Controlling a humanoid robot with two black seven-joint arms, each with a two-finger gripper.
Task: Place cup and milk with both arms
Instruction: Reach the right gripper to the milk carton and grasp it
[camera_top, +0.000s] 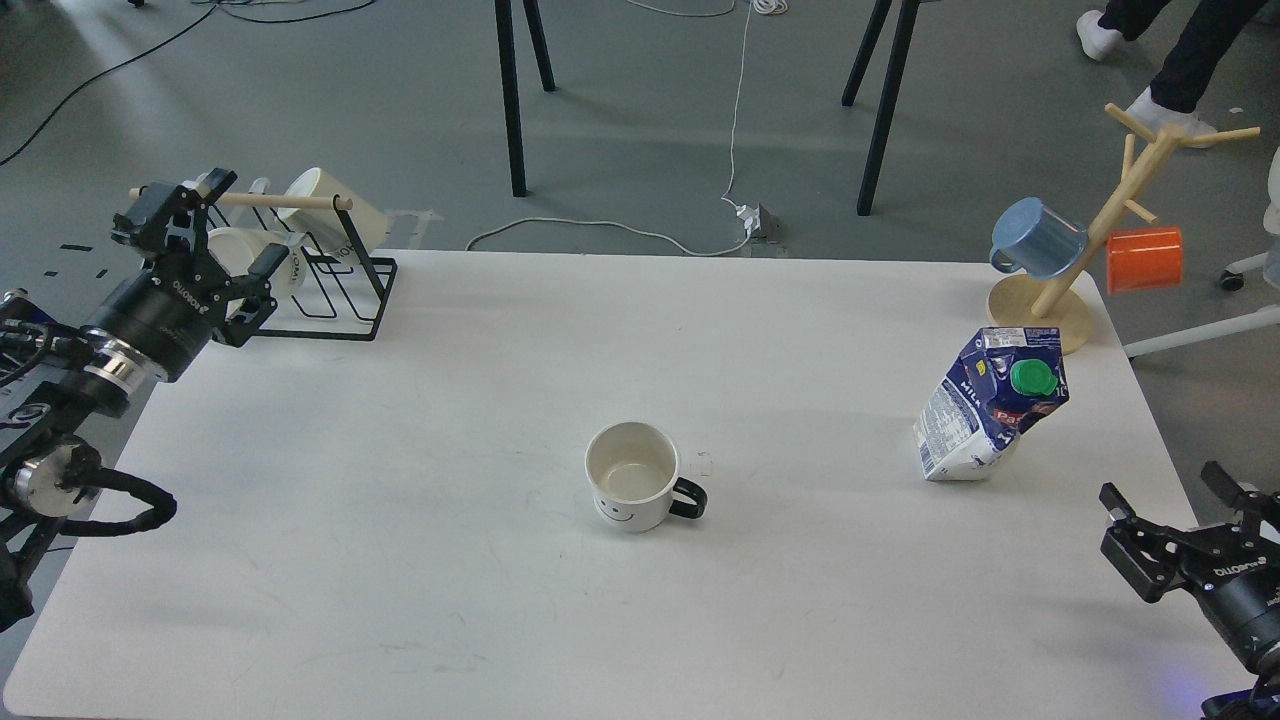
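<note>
The cup (632, 488) stands upright near the middle of the white surface (400, 520), mouth up, its black handle pointing away from my left side, its smiley face toward me. The milk (990, 404) stands well to the right of the cup, upright and intact, green cap facing me. My left gripper (205, 250) hangs far to the left of the cup, in front of the wire mug rack (340, 285), fingers spread and holding nothing. My right gripper (1180, 505) sits to the right of the cup and nearer me than the milk, fingers likewise spread and empty. Neither item is grasped, so I judge the task barely begun. The carton worries me most: though intact and upright, it could tip at a glancing touch or buckle under a hard squeeze. The cup's rounded side could slip, and withdrawing my left arm might snag the rack.
</note>
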